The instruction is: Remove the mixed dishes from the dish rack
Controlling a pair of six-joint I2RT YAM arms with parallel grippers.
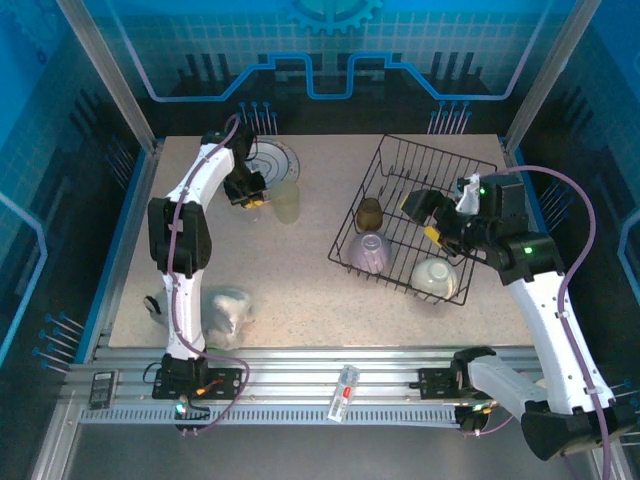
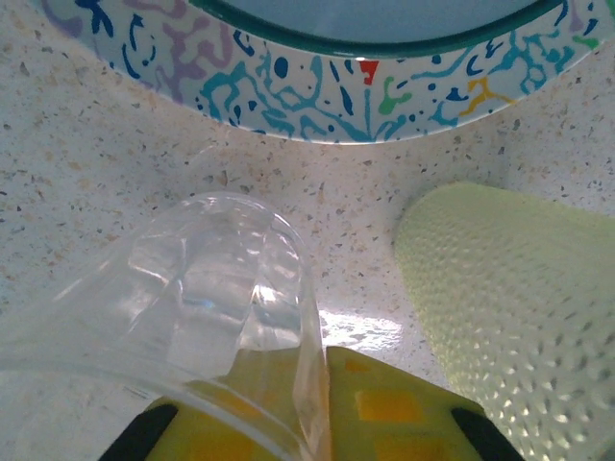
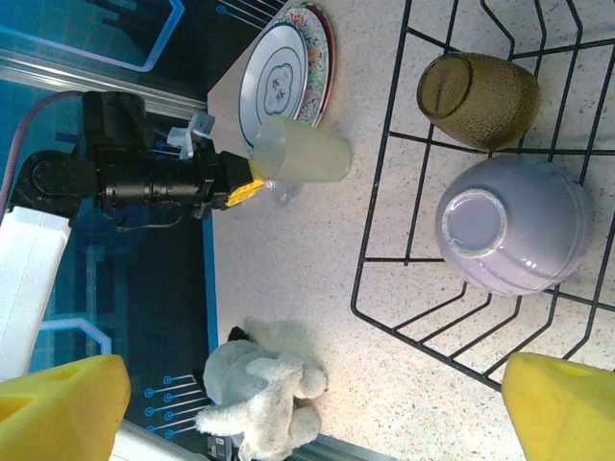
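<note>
My left gripper [image 2: 322, 363] is shut on the thin wall of a clear plastic cup [image 2: 211, 279], which rests on the table at the back left. A pale green textured cup [image 2: 509, 307] stands right beside it, and the patterned plate [image 2: 317, 86] lies just beyond. The black wire dish rack [image 1: 437, 150] sits at the right and holds a brown cup [image 3: 480, 86], an upturned lilac bowl [image 3: 514, 226] and a white bowl [image 1: 435, 277]. Over the rack hangs my right gripper [image 1: 422, 220], open wide with nothing between its yellow fingers [image 3: 58, 403].
A white plush toy [image 1: 228, 310] lies near the table's front left edge, beside the left arm's base. Bare speckled tabletop [image 1: 300, 270] stretches between the cups and the rack. A small white object [image 1: 345, 390] sits on the front rail.
</note>
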